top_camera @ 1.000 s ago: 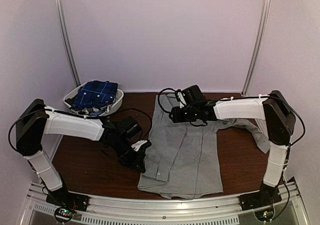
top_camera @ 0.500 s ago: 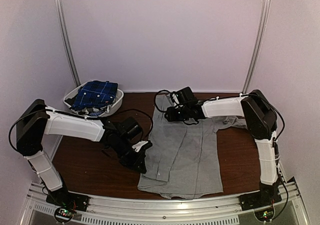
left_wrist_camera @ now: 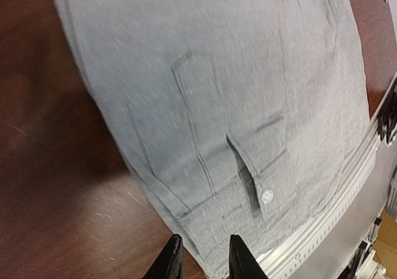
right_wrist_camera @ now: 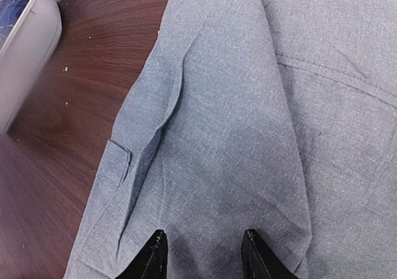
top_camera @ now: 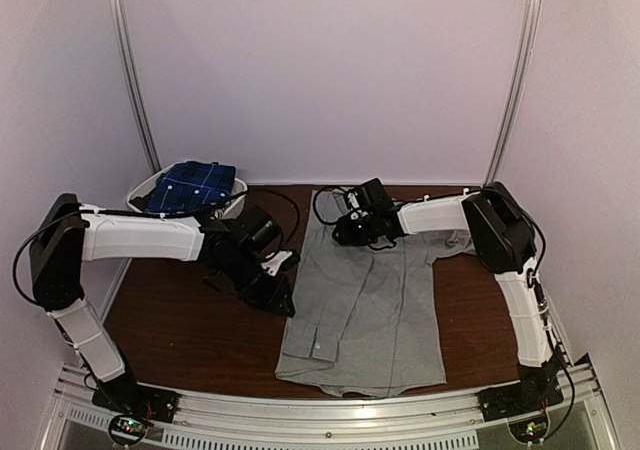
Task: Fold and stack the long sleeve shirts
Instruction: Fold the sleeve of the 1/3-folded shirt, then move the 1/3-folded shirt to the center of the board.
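Observation:
A plain grey shirt lies flat on the brown table, collar at the far end and hem at the near edge. Its left sleeve is folded onto the body, and the cuff with a white button shows in the left wrist view. My left gripper is open and empty at the shirt's left edge, its fingertips astride that edge. My right gripper is open and empty just above the shirt's upper left part. A dark blue plaid shirt lies in the basket.
The white oval basket stands at the back left corner and also shows in the right wrist view. The shirt's right sleeve trails toward the right arm. A metal rail runs along the near edge. Walls enclose the table.
My right gripper has moved left and farther back over the shirt's upper left. My left gripper has moved farther back along the shirt's left edge. The shirt lies as before.

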